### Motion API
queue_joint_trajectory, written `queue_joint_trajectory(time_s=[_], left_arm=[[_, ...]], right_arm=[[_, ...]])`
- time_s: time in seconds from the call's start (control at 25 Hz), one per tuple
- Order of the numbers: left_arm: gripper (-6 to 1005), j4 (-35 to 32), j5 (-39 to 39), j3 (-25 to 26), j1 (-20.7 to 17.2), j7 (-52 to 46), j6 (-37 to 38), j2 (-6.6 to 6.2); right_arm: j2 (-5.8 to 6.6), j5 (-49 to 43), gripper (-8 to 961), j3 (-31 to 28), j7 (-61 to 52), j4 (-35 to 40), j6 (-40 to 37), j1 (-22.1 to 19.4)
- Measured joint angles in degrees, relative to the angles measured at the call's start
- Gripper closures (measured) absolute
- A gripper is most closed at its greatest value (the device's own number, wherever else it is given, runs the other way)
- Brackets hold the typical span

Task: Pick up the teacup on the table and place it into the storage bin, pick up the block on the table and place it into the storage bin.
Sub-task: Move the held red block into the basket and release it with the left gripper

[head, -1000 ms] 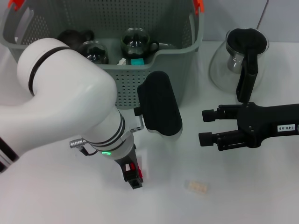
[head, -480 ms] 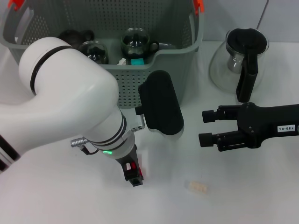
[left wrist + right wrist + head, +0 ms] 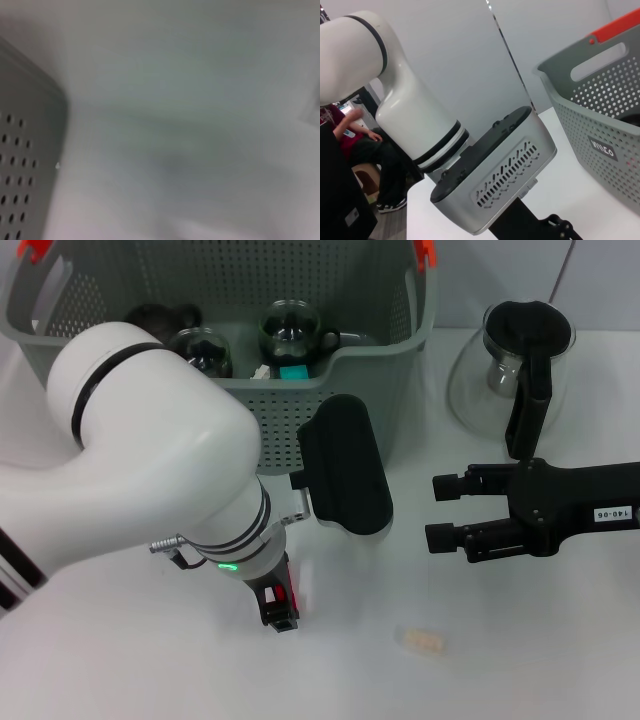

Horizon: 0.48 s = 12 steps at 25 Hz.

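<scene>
Here, on the white surface [image 3: 520, 660]: one storage bin [image 3: 330, 425], grey-green and perforated, at the far side, orange clips on its handles. Inside it, seen only from the head view: two glass teacups [image 3: 290, 332], one dark item [image 3: 160, 318] toward the robot's left, one small teal piece [image 3: 293, 371] near the front wall.

Block [image 3: 422, 641]: small, pale, lying flat on the surface in front of the bin, well apart from it. Seen only from the head view.

Left claw [image 3: 280, 615]: pointed down at the surface in front of the bin, its black-and-red tip just above or on the surface. The block lies near it, off toward the robot's right, not touching. Whether the claw is spread or closed cannot be told. The big white left arm [image 3: 150, 480] covers much of the bin's front.

Right claw [image 3: 440, 512]: black, level above the surface, fingers spread apart, nothing between them. The block lies nearer the robot than this claw and apart from it.

Glass pot [image 3: 510, 365] with black lid and handle: on the surface beside the bin, on the robot's right, beyond the right claw.

Left wrist view: blurred surface and one corner of the bin's holed wall [image 3: 20, 165]; neither block nor claw visible.

Right wrist view: the left arm's white links and grey-black housing [image 3: 490, 195], the bin's side with handle slot and a small label [image 3: 602, 148]; no block.
</scene>
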<state>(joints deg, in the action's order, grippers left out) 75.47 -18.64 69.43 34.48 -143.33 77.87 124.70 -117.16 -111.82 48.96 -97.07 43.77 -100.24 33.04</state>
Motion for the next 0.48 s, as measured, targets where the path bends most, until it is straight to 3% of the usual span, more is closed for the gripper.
queue_joint_trajectory(time_s=[0.48], left_arm=[[357,1.3,0.0,-0.1,-0.1,0.0,1.0,-0.13]], right_arm=[[-0.08,0.1,56,-1.2,0.6,0.0,0.0,-0.4]])
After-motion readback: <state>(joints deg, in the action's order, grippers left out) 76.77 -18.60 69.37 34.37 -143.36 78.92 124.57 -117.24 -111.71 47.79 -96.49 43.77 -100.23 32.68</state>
